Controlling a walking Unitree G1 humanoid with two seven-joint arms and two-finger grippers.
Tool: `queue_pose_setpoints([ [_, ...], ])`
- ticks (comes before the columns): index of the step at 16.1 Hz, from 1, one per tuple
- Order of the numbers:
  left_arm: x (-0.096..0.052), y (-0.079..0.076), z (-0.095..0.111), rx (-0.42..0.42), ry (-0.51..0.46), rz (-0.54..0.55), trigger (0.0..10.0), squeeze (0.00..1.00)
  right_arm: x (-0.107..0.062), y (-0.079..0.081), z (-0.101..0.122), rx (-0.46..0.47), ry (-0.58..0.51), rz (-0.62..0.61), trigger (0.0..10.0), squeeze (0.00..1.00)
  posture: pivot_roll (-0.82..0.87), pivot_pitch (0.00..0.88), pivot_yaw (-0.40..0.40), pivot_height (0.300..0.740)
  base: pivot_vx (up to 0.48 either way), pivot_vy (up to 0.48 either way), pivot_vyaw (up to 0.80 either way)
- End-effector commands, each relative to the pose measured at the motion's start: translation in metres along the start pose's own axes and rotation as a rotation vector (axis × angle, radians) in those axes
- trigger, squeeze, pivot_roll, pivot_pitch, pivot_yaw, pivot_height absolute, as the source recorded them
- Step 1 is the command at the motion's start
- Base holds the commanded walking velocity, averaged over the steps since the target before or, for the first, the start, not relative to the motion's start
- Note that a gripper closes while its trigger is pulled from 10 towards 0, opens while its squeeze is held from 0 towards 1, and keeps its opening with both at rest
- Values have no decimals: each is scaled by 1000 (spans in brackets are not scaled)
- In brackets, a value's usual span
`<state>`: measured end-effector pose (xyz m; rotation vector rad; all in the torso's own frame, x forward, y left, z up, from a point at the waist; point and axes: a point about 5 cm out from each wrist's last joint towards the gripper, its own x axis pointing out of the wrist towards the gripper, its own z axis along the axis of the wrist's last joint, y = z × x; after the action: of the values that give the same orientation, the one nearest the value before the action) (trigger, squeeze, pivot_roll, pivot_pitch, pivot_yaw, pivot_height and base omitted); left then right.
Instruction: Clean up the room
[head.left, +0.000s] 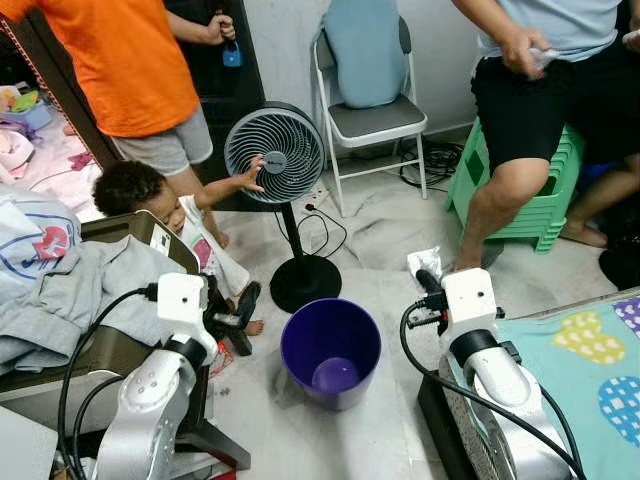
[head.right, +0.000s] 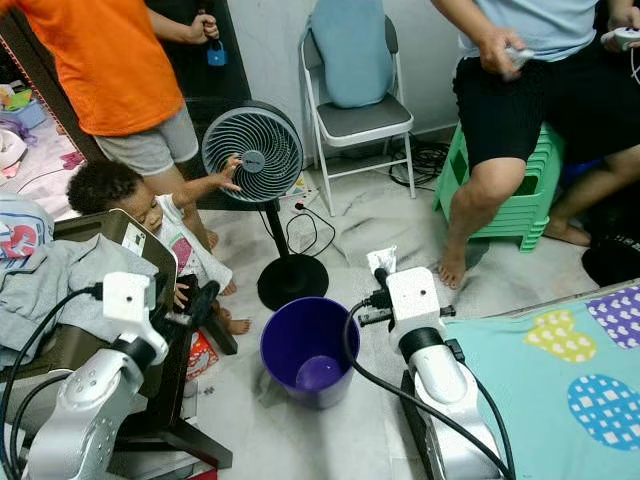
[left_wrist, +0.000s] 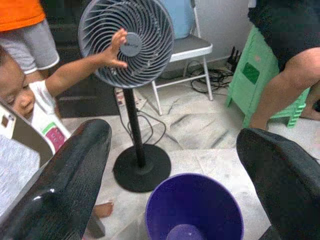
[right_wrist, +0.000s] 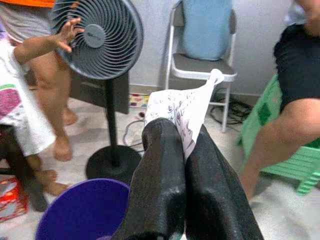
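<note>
Right wrist view: right gripper (right_wrist: 182, 150) clamped on a crumpled white printed paper wrapper (right_wrist: 182, 112), held just above & to the right of the round purple plastic bin (head.left: 331, 352), w/ the wrapper a small pale scrap at the fingertips in the head views. Left wrist view: left gripper (left_wrist: 175, 165) w/ fingers spread wide, nothing between them, near the bin's left side. Beyond the bin, grey pedestal fan (head.left: 275, 156) on a black base; a small child's hand (left_wrist: 116, 49) touches its grille. Farther back, white folding chair (head.left: 372, 118), green plastic stool (head.left: 535, 195) w/ a person seated.
</note>
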<state>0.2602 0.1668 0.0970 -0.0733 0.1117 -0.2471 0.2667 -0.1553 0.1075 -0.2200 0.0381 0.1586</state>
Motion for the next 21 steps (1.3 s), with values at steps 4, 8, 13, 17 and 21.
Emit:
queue_pose_setpoints([
  [4, -1, 6, -1, 13, 10, 13, 10000, 0, -3, -51, -17, -48, 114, -275, 10000, 0, -258, 0, 155, 740, 0, 0, 0],
  [8, 0, 4, 0, 18, 5, 9, 10000, 0, -1, -47, -18, -28, 118, -256, 10000, 0, -252, 0, 151, 740, 0, 0, 0],
  [13, -3, 9, 3, 28, -1, 26, 10000, 0, 9, -22, -4, -5, 39, -166, 10000, 0, -230, 0, 155, 740, 0, 0, 320],
  [17, -6, 12, 4, 37, 3, 32, 10000, 0, 11, -7, -2, 68, 26, -159, 10000, 0, -220, 0, 170, 740, 0, 0, 561],
  [21, -6, 12, 6, 46, 1, 23, 10000, 0, 10, -3, -2, 98, 25, -174, 10000, 0, -216, 4, 175, 740, 0, 0, 0],
])
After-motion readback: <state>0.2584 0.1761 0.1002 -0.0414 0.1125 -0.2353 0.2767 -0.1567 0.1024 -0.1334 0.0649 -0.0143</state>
